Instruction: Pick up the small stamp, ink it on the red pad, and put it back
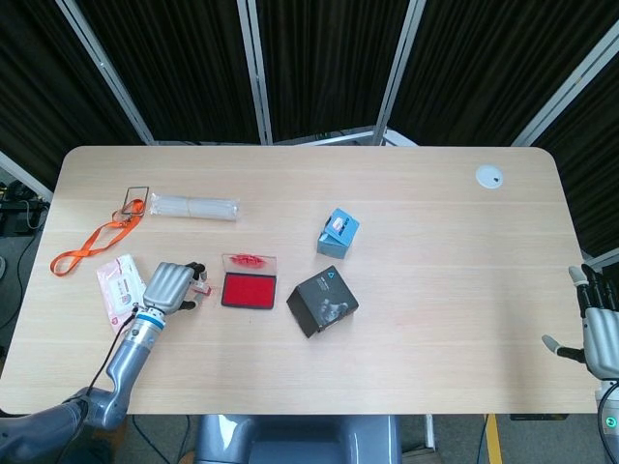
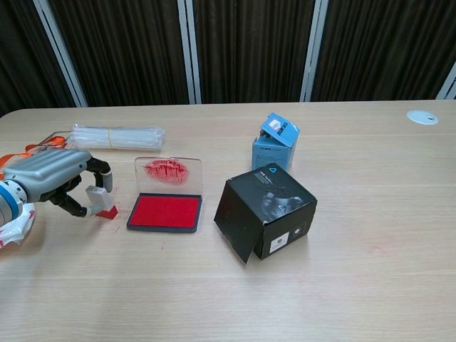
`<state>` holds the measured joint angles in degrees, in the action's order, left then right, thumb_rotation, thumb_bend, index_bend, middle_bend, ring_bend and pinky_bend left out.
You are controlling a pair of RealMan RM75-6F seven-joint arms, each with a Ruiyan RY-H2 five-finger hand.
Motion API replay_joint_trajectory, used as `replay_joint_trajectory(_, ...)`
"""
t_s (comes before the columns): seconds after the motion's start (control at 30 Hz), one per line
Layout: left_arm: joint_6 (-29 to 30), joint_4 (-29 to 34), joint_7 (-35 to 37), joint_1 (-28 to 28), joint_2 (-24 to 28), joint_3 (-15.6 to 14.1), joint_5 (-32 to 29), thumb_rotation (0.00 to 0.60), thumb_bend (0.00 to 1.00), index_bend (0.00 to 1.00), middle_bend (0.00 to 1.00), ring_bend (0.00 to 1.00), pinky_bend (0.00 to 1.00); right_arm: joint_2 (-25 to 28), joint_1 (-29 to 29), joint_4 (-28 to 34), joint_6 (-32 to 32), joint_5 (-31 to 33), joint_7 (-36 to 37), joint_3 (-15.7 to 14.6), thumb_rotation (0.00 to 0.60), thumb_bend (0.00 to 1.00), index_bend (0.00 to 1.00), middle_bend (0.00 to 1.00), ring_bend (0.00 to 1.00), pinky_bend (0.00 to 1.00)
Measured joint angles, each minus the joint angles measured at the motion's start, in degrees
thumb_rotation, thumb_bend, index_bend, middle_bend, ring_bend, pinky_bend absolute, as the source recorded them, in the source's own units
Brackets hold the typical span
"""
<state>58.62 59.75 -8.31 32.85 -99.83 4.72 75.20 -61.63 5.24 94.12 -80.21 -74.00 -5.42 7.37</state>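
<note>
The left hand [image 2: 53,182], smooth grey metal with dark fingers, is sitting low over the pale woodgrain worktop [image 2: 356,285], and its fingers are curling around the small stamp [image 2: 100,201], a little white block with a red inked base. The stamp is tilting in that grip, its red edge touching the worktop where faint red smudges are showing on the wood. Just to the right of the hand the red pad [image 2: 164,211] is lying open: a flat dark rectangular tray filled with bright red felt, its clear lid [image 2: 168,175] standing upright at the far edge and smeared with red ink. Further right from the hand a matte black cardboard box [image 2: 266,211] is sitting at an angle, and beyond it a small blue carton [image 2: 273,142]. Behind the hand, a clear crinkly plastic sleeve [image 2: 117,135] is lying lengthwise, with an orange lanyard [image 1: 95,239] looping beside it. Tucked under the wrist side, a soft white-and-pink wipes packet [image 1: 120,293] is resting flat. Way across the worktop, the right hand [image 1: 600,333] is hanging off the near right edge, fingers spread apart and holding nothing, while a round white disc [image 1: 489,176] is sitting far up from it near the back corner.
</note>
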Motion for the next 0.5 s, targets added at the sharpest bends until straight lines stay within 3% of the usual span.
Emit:
replay_joint_trajectory(0.17, 0.16, 0.52, -0.14, -0.32, 0.31, -0.03, 0.15, 0.600, 0.18, 0.38, 0.39, 0.87, 0.94, 0.08, -0.06, 0.10, -0.16, -0.16, 0.10, -0.01, 0.600, 0.00, 0.00, 0.00, 0.00, 0.00)
replay_joint_trajectory(0.33, 1.07, 1.01, 0.07, -0.72, 0.67, 0.03, 0.58, 0.600, 0.12, 0.26, 0.30, 0.86, 0.93, 0.13, -0.09, 0.15, -0.18, -0.20, 0.17, -0.03, 0.600, 0.00, 0.00, 0.00, 0.00, 0.00)
replay_joint_trajectory(0.5, 3.44, 2.58, 0.54, -1.60, 2.18, 0.12, 1.46, 0.600, 0.09, 0.22, 0.24, 0.85, 0.91, 0.38, -0.19, 0.60, -0.43, -0.66, 0.56, -0.09, 0.600, 0.00, 0.00, 0.00, 0.00, 0.00)
